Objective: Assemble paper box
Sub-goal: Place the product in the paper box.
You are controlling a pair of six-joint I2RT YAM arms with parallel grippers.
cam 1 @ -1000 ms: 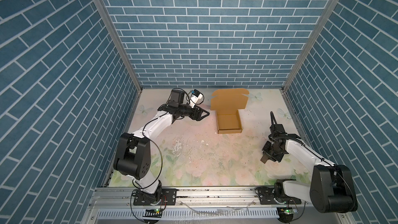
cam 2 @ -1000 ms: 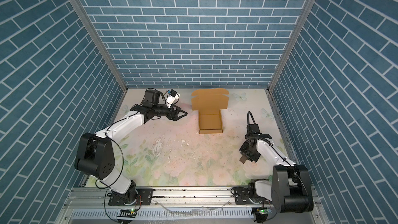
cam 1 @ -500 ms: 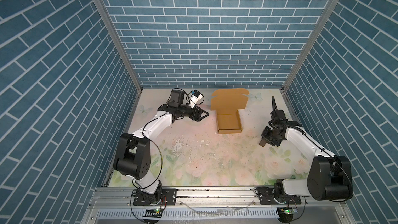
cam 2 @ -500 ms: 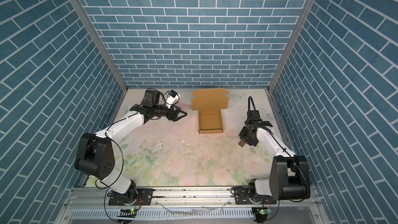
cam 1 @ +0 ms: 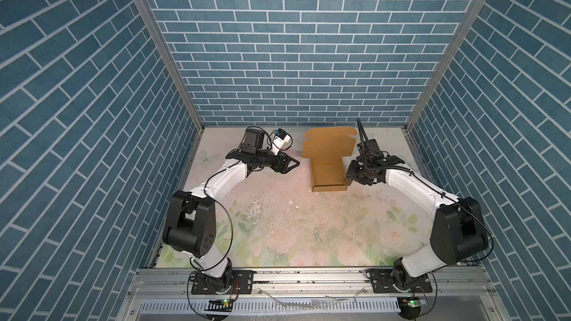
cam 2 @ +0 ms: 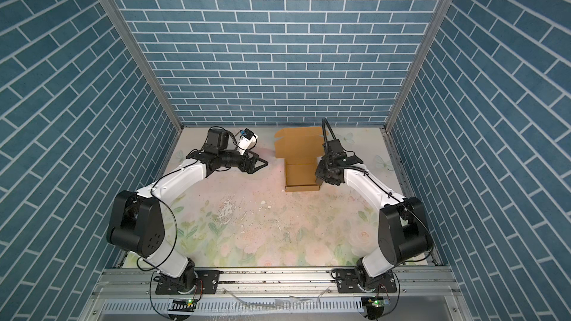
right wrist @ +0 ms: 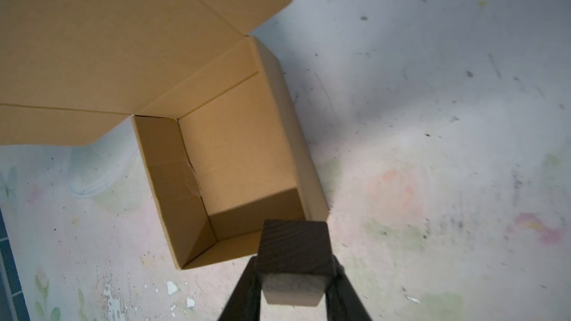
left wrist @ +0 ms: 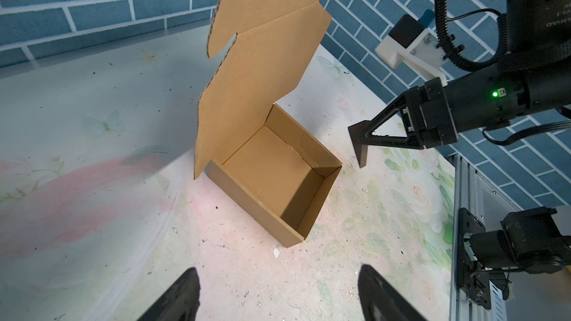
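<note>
While the left fingers (left wrist: 182, 297) stand wide apart and empty, the paper box (left wrist: 253, 202) sits on the worktop (left wrist: 92, 242) ahead of them; the right fingers (right wrist: 242, 291) clamp a dark block (right wrist: 293, 242) just beside its corner.

Blue brick walls (cam 1: 309, 57), floral tabletop (cam 1: 278, 226) (scuffed)

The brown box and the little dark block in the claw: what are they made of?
The paper box looks like corrugated cardboard: matte tan, unprinted, with wavy fluting along the lid's cut edge. The dark block in the right gripper may be stained wood, given its faint grain-like streaks, though that is uncertain.
</note>
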